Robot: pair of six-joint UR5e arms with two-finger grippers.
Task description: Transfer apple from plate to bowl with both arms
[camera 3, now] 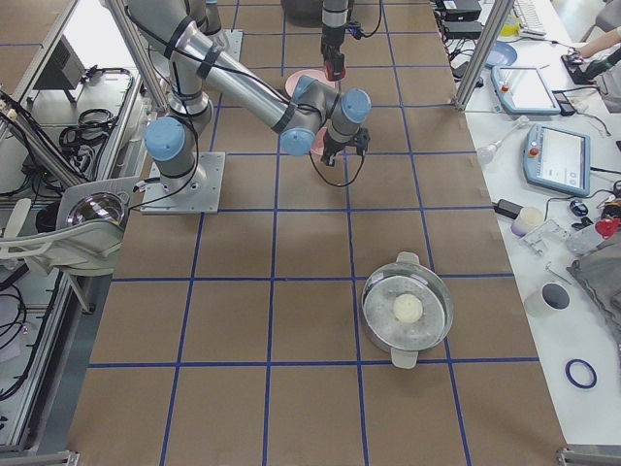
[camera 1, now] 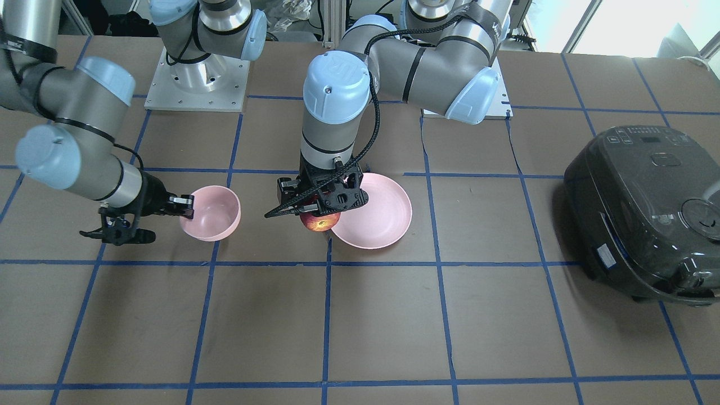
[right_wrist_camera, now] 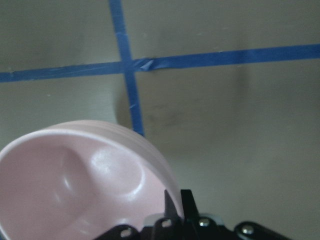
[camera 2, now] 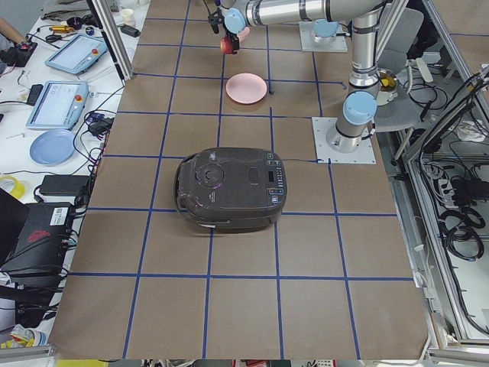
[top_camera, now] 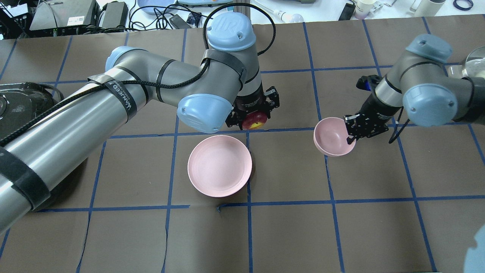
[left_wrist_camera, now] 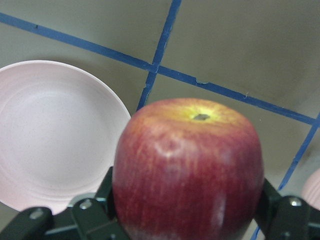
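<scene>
Across the brown-papered table (camera 1: 506, 337), marked into squares by blue tape, the left arm (top_camera: 113, 102) reached to the middle, and the right arm (top_camera: 428, 91) stood at its own side with its wrist angled down. A black cooker (camera 1: 647, 208), lid closed, sat at the left arm's end of the table, well apart from the work area. A metal pot (camera 3: 408, 309) with a glass lid stood at the opposite end. The pink plate (top_camera: 219, 165) lay flat near the centre with nothing on it. The pink bowl (top_camera: 333, 138) was well apart from the plate, toward the right arm, and was seen to be tilted. Whether its base touched the table could not be determined. The right gripper (top_camera: 351, 138) was clamped on the bowl's rim, one finger inside the wall and one outside. The left gripper (camera 1: 320, 211) pointed downward, with its jaws closed against opposite sides of the apple (left_wrist_camera: 187, 170). The apple was held off the table with its yellow stem end facing up at a slant. It was just outside the plate's edge on the side toward the bowl, between plate and bowl but much nearer the plate.
</scene>
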